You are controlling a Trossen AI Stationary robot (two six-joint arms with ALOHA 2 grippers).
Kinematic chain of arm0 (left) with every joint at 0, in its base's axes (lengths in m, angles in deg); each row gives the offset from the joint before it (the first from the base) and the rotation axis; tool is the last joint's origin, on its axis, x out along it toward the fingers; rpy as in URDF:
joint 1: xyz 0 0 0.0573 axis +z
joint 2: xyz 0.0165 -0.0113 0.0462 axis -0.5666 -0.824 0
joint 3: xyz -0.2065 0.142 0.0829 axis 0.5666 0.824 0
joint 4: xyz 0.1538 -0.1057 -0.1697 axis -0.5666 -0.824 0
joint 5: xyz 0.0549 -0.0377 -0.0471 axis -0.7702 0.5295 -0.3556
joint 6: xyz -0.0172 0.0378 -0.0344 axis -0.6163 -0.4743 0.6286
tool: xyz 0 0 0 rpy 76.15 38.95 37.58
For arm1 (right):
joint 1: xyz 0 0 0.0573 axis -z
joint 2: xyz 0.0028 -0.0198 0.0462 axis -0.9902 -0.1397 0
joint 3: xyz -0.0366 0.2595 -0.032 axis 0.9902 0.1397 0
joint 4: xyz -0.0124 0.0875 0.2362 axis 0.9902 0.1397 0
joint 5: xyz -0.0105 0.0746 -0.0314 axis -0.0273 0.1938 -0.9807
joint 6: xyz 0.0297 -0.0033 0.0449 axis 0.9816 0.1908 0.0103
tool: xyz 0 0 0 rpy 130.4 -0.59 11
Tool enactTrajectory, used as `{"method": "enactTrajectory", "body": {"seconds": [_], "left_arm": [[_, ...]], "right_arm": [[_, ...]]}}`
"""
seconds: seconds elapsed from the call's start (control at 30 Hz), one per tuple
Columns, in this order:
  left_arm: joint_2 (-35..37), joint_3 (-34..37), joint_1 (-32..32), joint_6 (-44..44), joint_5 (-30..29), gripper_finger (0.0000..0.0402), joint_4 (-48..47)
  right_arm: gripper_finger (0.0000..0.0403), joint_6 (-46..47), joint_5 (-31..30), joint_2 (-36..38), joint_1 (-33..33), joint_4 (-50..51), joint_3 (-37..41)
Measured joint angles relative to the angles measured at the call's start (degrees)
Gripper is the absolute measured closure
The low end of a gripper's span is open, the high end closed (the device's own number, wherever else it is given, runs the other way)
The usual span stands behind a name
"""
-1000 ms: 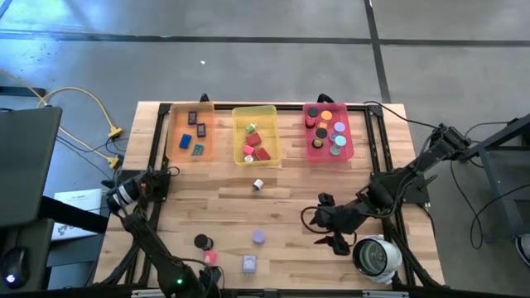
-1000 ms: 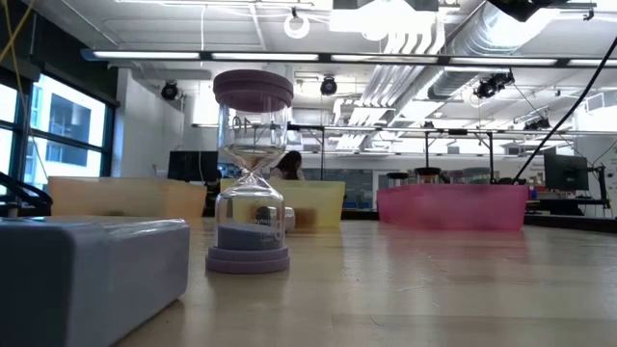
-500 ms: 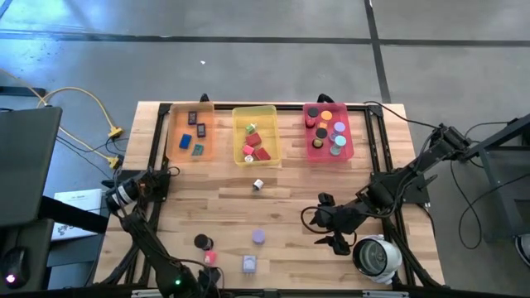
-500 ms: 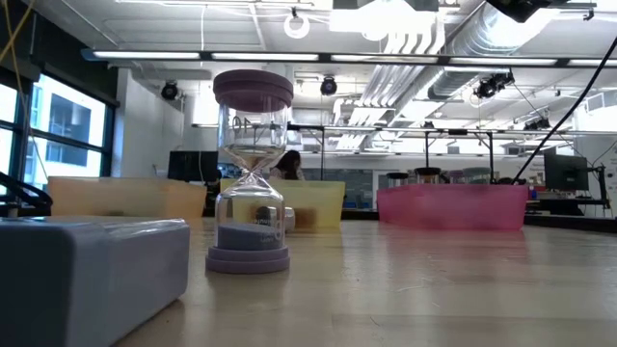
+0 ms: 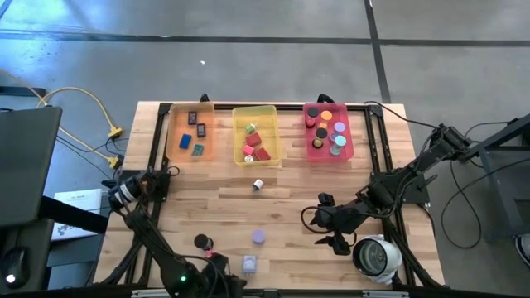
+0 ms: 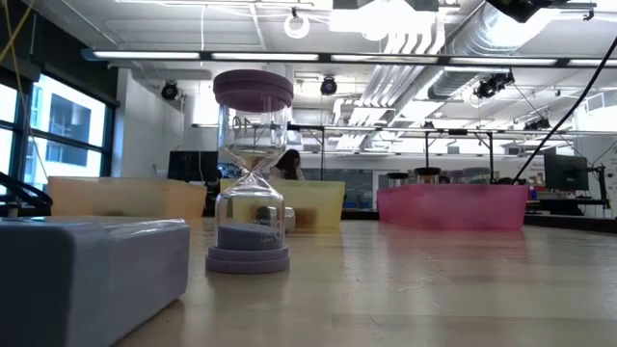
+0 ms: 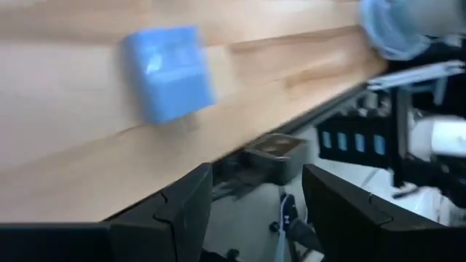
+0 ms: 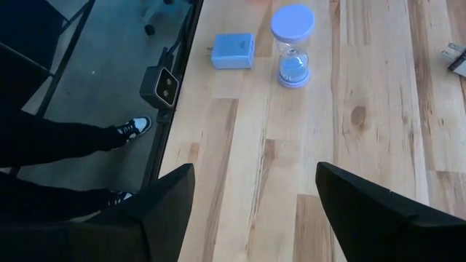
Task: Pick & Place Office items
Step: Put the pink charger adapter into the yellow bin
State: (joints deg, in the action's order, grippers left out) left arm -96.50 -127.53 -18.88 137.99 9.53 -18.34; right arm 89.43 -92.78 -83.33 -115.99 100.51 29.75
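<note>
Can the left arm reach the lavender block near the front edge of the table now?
Probably yes. The left claw is open and empty, the lavender block lies just ahead of it on the table, and nothing stands between them.

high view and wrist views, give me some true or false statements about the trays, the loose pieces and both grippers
1. Three translucent trays sit in a row along the far edge: orange tray, yellow tray, pink tray. True.
2. The lavender-capped hourglass lies on its side. False: it stands upright on the wooden table.
3. The right gripper is shut on the hourglass. False: it is open and empty, apart from it.
4. The left gripper is open and holds nothing, near the pale blue rectangular block. True.
5. The black round disc rests in the pink tray. False: it lies loose on the table.
</note>
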Motion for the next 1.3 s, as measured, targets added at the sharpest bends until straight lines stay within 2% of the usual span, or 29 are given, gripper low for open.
{"method": "enactTrajectory", "body": {"seconds": [0.1, 0.2, 0.4, 0.5, 0.63, 0.93, 1.03, 1.3], "left_arm": [[0.1, -3.9, 1.3, -6.7, -0.7, 0.0195, -2.4], [0.1, -8.7, 2.5, -10.0, 1.2, 0.0195, -11.0], [0.1, -17.1, 3.5, -5.7, 11.0, 0.0195, -34.1], [0.1, -18.2, 2.8, -2.1, 13.2, 0.0195, -39.2], [-0.4, -18.2, 0.5, 4.0, 15.6, 0.0195, -41.4], [-4.5, -18.2, -6.1, 20.2, 16.8, 0.0195, -42.1], [-5.2, -18.2, -6.1, 22.0, 19.9, 0.0195, -43.5], [-6.9, -18.2, -4.3, 21.7, 19.0, 0.0195, -44.5]], "right_arm": [[0.0126, 0.0, 0.0, 0.0, 0.0, 0.0, 0.0], [0.0126, 0.0, 0.0, 0.0, 0.0, 0.0, 0.0], [0.0126, 0.1, 0.1, 0.0, 0.0, 0.0, 0.0], [0.0126, 0.1, 0.1, 0.0, 0.0, 0.0, 0.0], [0.0126, 0.1, 0.5, 0.0, 0.0, 0.4, 0.0], [0.0126, -0.3, 0.7, 0.0, 0.0, 1.7, 0.0], [0.0126, -1.2, 0.7, 0.0, 0.0, 1.7, 0.0], [0.0126, -1.8, 0.7, 0.0, 0.0, 1.7, 0.0]]}}
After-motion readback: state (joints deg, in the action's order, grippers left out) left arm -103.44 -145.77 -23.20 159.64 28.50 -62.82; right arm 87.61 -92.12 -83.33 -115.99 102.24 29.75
